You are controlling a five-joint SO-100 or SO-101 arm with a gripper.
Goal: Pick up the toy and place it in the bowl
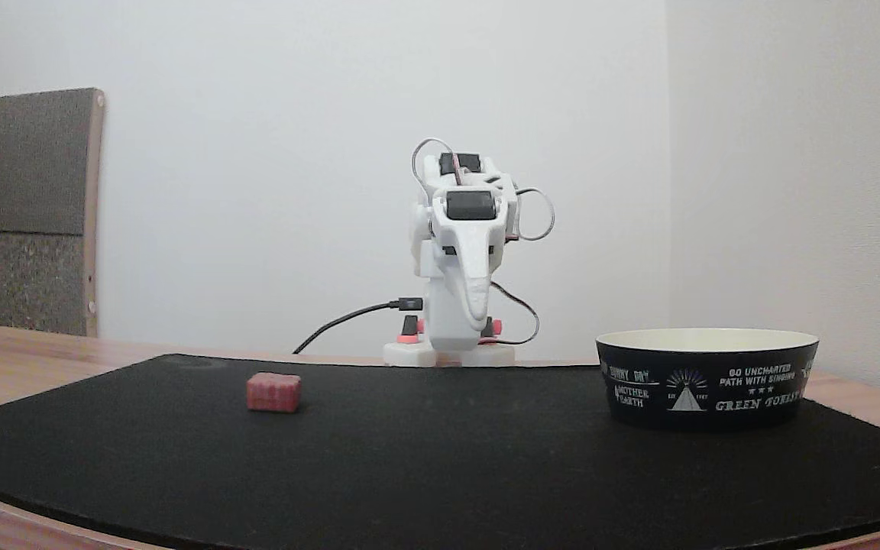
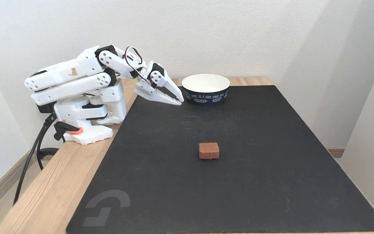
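My gripper is pinched closed on nothing, hanging just beside the bowl. The red toy block sits mid-mat, well apart from the bowl — looks light, stiff, textured, so I'd pinch its flat opposite sides.

We see the toy, at the centre of a fixed view, in brick red with a faint grid pattern. The bowl, upper centre there, is black outside with white lettering and cream-white inside; in the other fixed view, at lower right, its wall also carries a white triangle logo. The mat is black with a grey emblem at lower left. The bench shows light wood grain. The arm, upper left, is white with black motors; its claw is white. Orange-red clamps sit at its base.
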